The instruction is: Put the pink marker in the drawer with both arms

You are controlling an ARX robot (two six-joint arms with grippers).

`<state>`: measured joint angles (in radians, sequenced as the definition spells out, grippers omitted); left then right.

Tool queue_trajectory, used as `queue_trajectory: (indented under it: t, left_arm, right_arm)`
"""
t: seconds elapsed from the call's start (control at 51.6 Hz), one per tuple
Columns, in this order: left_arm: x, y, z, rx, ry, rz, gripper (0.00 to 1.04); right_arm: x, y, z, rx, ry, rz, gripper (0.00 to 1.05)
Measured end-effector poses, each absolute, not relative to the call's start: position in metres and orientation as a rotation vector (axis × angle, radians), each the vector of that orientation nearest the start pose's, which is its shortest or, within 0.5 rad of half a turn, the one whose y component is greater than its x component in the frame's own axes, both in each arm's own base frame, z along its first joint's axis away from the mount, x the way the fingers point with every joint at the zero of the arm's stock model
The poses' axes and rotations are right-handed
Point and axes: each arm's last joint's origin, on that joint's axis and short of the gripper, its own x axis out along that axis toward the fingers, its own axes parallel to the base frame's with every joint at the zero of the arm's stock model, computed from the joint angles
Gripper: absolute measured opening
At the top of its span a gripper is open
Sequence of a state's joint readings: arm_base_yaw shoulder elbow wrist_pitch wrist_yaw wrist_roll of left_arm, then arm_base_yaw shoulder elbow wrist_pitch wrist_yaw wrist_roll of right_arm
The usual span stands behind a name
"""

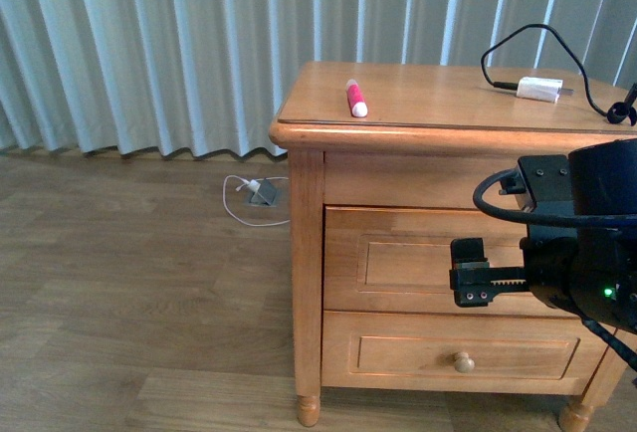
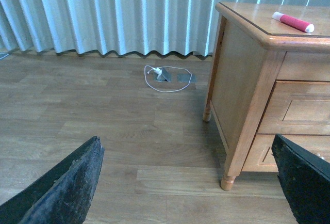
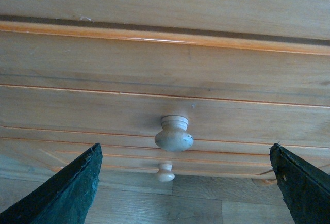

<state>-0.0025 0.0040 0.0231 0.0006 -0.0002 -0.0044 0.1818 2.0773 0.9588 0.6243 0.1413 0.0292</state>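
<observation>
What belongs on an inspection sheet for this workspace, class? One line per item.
Surface: honey-coloured wooden nightstand top, glossy.
Job's things: short bright pink marker lying on top near the front edge; upper wooden drawer shut, round knob.
Clutter: white charger block on top.
Grippers: left gripper jaws open, over floor; right gripper jaws open, facing knob.
Cables: black cable from charger; white cable with plug on floor.
Surroundings: pale pleated curtain, wood-plank floor.

I count one pink marker (image 1: pixel 355 98), two drawers (image 1: pixel 398 263), two round knobs (image 3: pixel 174 133), one white charger (image 1: pixel 538 89) and one cable (image 2: pixel 156 71) on the floor (image 1: pixel 119 283).
</observation>
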Motion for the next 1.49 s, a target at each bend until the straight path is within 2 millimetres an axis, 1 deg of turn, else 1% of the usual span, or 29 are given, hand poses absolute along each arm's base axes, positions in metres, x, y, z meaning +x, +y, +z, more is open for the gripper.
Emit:
queue_trajectory:
  t: [0.213,0.368,0.697,1.104,1.143,1.22,1.24,1.298,1.317,1.375,1.395,1.492]
  left_arm:
    - [0.096,0.000,0.171,-0.004,-0.020,-0.002,0.99]
    - [0.096,0.000,0.171,-0.004,-0.020,-0.002,0.99]
    - [0.096,0.000,0.171,-0.004,-0.020,-0.002,0.99]
    - [0.096,0.000,0.171,-0.004,-0.020,-0.002,0.99]
    - [0.096,0.000,0.171,-0.004,-0.020,-0.002,0.99]
    - [0.096,0.000,0.171,-0.004,-0.020,-0.002,0.99]
    - [0.096,0.000,0.171,-0.004,-0.020,-0.002,0.99]
    - [0.096,0.000,0.171,-0.004,-0.020,-0.002,0.99]
    - [0.096,0.000,0.171,-0.004,-0.020,-0.002,0.99]
    - [0.096,0.000,0.171,-0.004,-0.020,-0.003,0.99]
    - [0.096,0.000,0.171,-0.004,-0.020,-0.002,0.99]
    - [0.096,0.000,0.171,-0.004,-0.020,-0.002,0.99]
  right_arm:
    - [0.404,0.070,0.083,-0.058,0.492,0.024,0.96]
    - [0.411,0.070,0.076,-0.060,0.497,0.014,0.96]
    - [0.418,0.066,0.067,-0.058,0.509,-0.006,0.96]
    - [0.420,0.064,0.066,-0.057,0.519,-0.011,0.95]
    - [0.420,0.064,0.066,-0.057,0.519,-0.011,0.89]
    - [0.420,0.063,0.066,-0.056,0.518,-0.014,0.71]
    - [0.420,0.063,0.066,-0.056,0.518,-0.015,0.70]
    - [0.420,0.062,0.066,-0.052,0.520,-0.012,0.59]
    - [0.420,0.062,0.066,-0.051,0.521,-0.010,0.57]
    - [0.420,0.062,0.065,-0.045,0.528,-0.006,0.47]
    - [0.420,0.062,0.065,-0.044,0.529,-0.006,0.45]
    - [0.419,0.064,0.064,-0.015,0.551,0.009,0.29]
